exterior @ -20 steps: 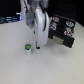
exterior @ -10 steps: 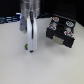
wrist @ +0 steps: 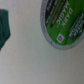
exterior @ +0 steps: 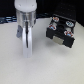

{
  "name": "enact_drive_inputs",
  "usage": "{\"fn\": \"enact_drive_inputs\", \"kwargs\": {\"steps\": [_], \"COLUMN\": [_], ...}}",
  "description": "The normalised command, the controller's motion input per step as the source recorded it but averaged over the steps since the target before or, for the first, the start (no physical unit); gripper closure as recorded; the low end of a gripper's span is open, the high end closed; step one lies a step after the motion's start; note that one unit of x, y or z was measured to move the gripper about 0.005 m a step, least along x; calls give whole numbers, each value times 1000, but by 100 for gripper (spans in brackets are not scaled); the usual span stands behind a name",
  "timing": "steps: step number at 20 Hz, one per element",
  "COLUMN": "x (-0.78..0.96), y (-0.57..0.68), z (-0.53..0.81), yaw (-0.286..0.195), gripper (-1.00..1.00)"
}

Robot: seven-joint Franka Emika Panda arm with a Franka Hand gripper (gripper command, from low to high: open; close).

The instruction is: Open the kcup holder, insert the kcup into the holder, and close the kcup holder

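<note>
Hovering gripper (exterior: 26, 54) — grip state unclear | kcup (wrist: 64, 24) close beneath wrist camera | kcup holder (exterior: 60, 32) apart

kcup (wrist: 64, 26) green-topped, kcup holder (exterior: 61, 31) open

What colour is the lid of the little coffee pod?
Green, with a white label, on the coffee pod. The wrist view shows it best.

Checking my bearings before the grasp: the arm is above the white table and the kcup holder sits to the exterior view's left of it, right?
Not quite. The kcup holder sits to the exterior view's right of the arm, not its left, as the exterior view shows. The arm is indeed above the white table.
</note>
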Motion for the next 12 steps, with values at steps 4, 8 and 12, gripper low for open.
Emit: {"fn": "enact_drive_inputs", "kwargs": {"steps": [4, 8, 12], "x": [-127, -110, -383], "y": [-72, -26, -155], "z": [-205, -187, 0], "yaw": [-162, -166, -80], "gripper": [-100, -100, -100]}}
